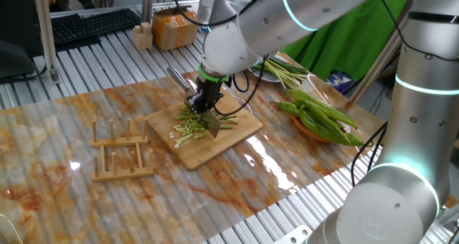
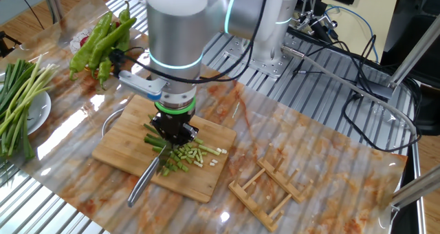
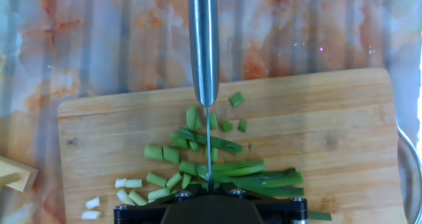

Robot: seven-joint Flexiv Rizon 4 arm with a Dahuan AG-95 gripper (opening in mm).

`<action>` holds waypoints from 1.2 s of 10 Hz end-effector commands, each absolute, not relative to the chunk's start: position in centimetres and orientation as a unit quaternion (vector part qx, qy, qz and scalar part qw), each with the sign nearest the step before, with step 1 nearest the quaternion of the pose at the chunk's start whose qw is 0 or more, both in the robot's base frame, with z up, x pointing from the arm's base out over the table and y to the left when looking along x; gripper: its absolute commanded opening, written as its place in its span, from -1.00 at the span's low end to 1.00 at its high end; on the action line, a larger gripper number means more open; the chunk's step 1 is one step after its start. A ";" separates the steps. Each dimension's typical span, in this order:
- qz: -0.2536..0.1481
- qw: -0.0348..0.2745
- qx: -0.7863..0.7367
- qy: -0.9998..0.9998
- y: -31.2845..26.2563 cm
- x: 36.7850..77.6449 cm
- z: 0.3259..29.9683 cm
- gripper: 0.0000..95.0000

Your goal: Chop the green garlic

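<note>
lying under gripper [image 2: 173, 134]: green garlic [image 2: 184, 156]

Green garlic [image 3: 217, 168], tan board [image 3: 330, 132]

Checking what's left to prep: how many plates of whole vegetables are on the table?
2. Green peppers on an orange plate near the table's edge; long green stalks on a white plate beside them. Others could be out of frame.
</note>
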State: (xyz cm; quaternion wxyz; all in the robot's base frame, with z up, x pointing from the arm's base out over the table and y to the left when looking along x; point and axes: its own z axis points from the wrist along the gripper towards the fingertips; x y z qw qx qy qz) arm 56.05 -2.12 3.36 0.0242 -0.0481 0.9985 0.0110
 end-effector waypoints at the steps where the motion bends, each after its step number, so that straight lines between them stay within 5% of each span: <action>1: 0.003 0.023 -0.046 0.999 -2.0 55.9 1.9 -1.00; 12: -0.007 -0.002 -0.053 0.999 -3.0 56.2 6.3 -1.00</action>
